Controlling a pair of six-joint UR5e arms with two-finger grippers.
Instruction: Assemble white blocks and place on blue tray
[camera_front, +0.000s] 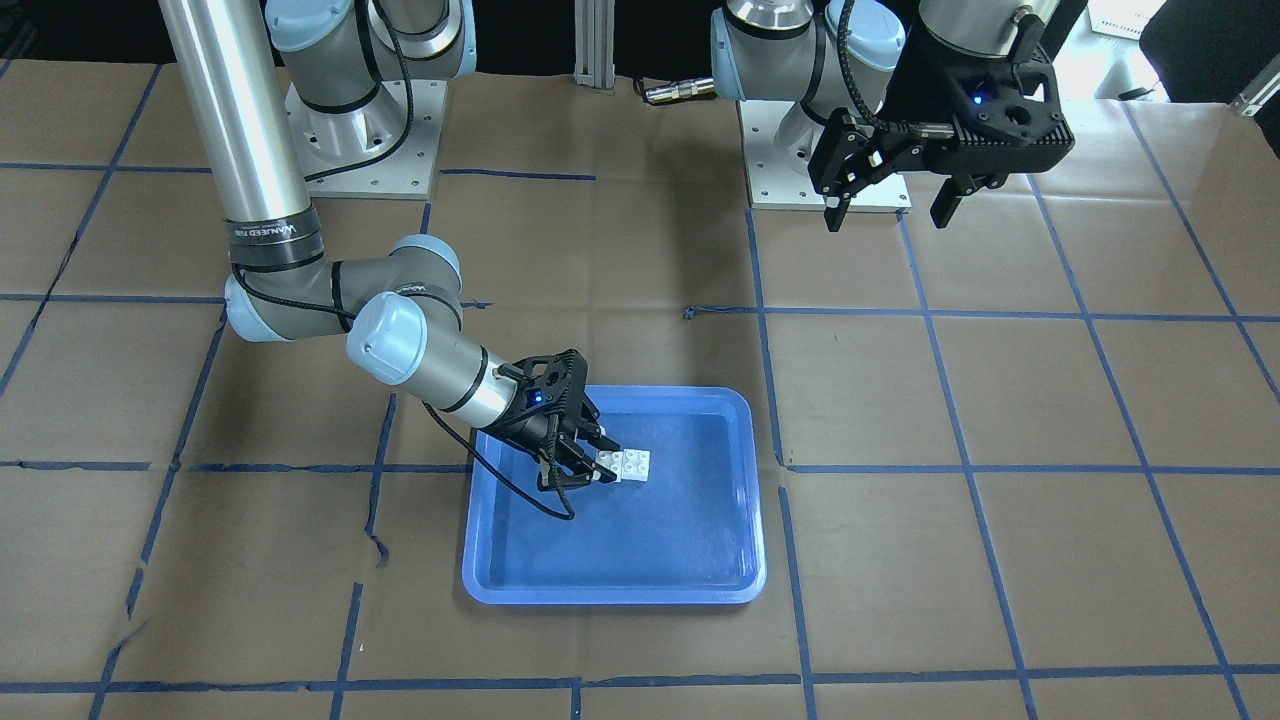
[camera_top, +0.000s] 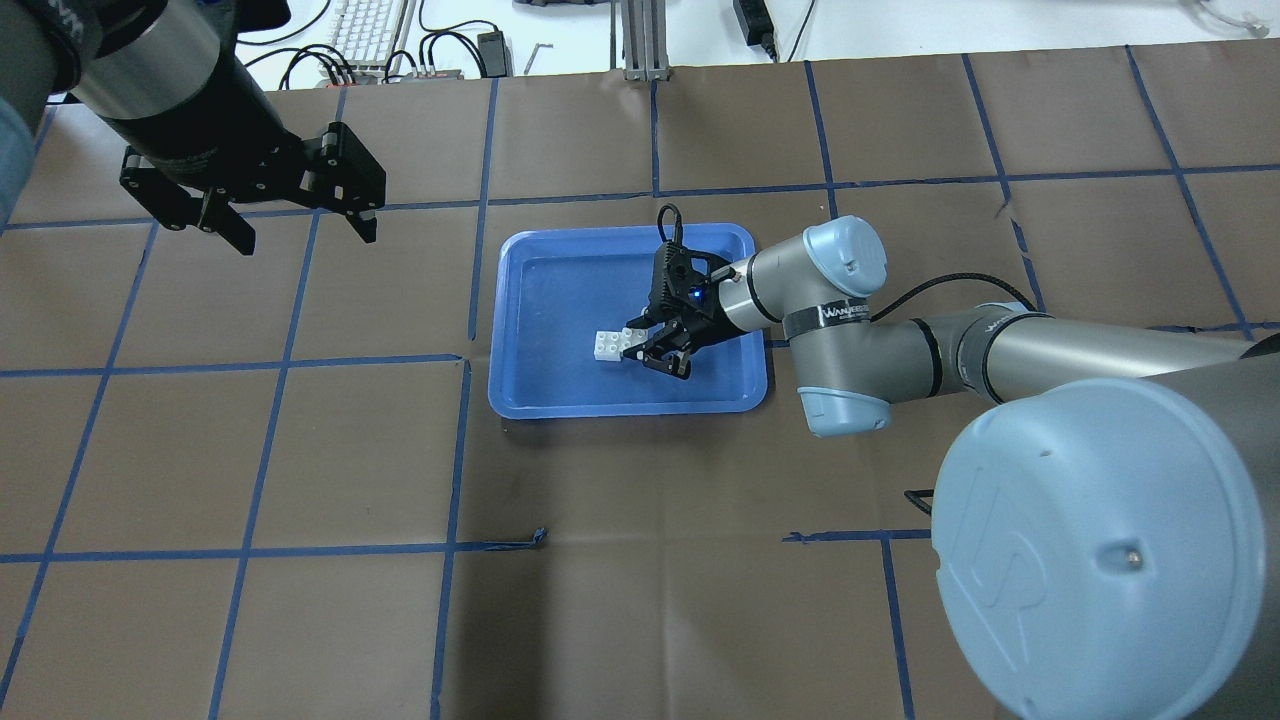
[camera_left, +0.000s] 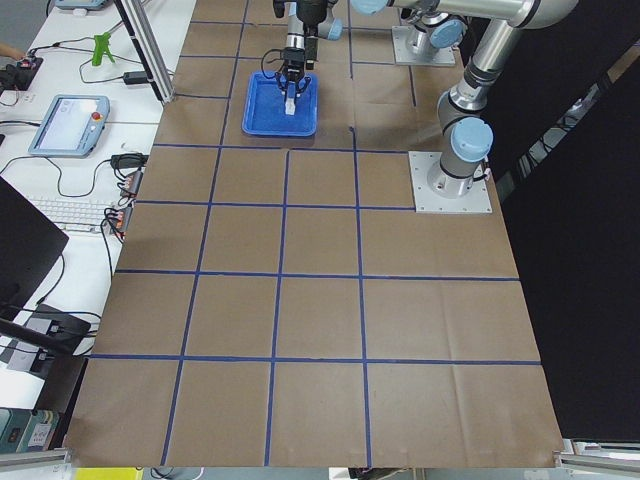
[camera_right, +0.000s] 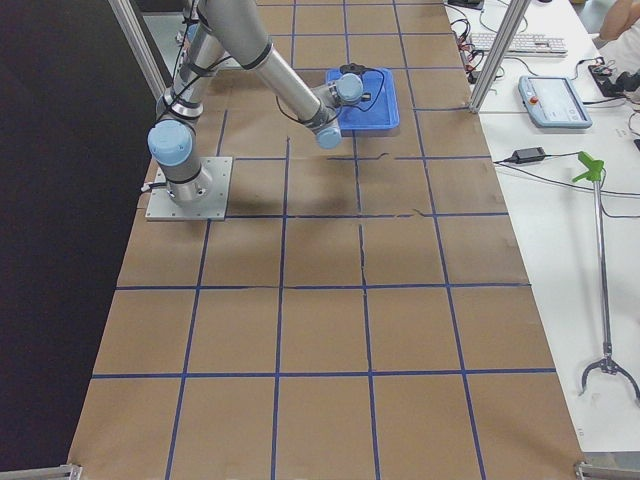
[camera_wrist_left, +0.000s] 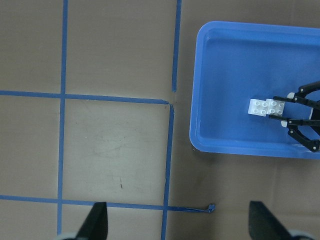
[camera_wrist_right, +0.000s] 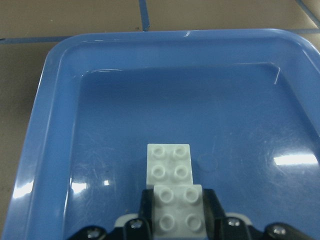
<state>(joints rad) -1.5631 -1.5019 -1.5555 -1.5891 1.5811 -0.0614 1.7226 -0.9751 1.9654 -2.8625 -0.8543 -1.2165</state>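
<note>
The two white blocks (camera_front: 628, 463) are joined in a stepped pair, one partly over the other, at the middle of the blue tray (camera_front: 610, 597). My right gripper (camera_front: 595, 462) is shut on the nearer block, low over the tray floor. The right wrist view shows the pair (camera_wrist_right: 172, 172) with a finger (camera_wrist_right: 209, 205) on each side of the nearer block. I cannot tell whether the pair touches the tray (camera_wrist_right: 50, 150). My left gripper (camera_top: 300, 230) is open and empty, high above the table, far from the tray (camera_top: 520, 300). The left wrist view shows the blocks (camera_wrist_left: 267, 106) in the tray (camera_wrist_left: 240, 60).
Brown paper with blue tape grid lines (camera_top: 460, 450) covers the table. The arm base plates (camera_front: 365, 140) stand at the robot's side. A keyboard, cables and a teach pendant (camera_right: 555, 100) lie on the operators' side bench beyond the table's edge.
</note>
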